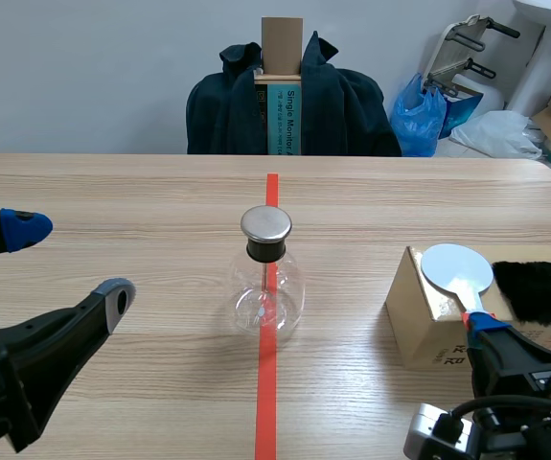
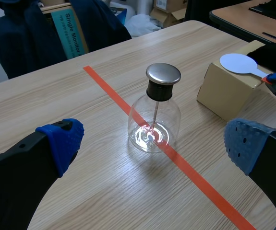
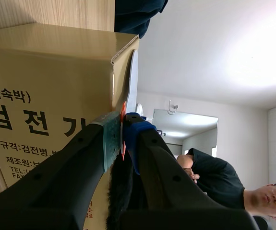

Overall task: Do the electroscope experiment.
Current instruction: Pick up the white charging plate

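Right tool (image 3: 122, 130) pinches the disc wand (image 1: 456, 267) on the box (image 1: 414, 321); my left tool (image 1: 69, 260) is open near the electroscope (image 1: 267, 287)

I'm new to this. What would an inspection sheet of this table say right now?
Surface: wooden table, orange-red tape line down the middle.
Job's things: glass electroscope on the tape; white disc paddle lying on cardboard box; black fur beside it.
Clutter: nothing seen.
Grippers: left gripper open, beside the electroscope; right gripper shut on the paddle's handle.
Cables: black cable on the right arm.
Surroundings: jacket-draped chair, blue bag, a person.
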Robot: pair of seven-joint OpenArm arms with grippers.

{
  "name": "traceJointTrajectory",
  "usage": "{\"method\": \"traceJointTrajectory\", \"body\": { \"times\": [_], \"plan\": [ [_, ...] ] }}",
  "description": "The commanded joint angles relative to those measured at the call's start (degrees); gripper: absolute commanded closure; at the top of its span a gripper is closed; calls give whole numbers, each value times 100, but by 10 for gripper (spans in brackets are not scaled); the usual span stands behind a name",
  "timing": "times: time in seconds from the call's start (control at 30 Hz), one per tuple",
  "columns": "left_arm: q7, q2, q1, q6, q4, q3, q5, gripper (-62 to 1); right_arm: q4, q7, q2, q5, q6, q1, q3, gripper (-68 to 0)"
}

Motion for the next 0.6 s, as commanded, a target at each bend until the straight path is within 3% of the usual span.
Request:
{"method": "traceJointTrajectory", "body": {
  "times": [0.0,0.57],
  "plan": [
    [-79,26,0,28,66,-31,-39,-623,142,-26,72,37,-66,81,4,-8],
    [-79,26,0,28,66,-31,-39,-623,162,195,109,46,-68,13,22,-9]
  ]
}}
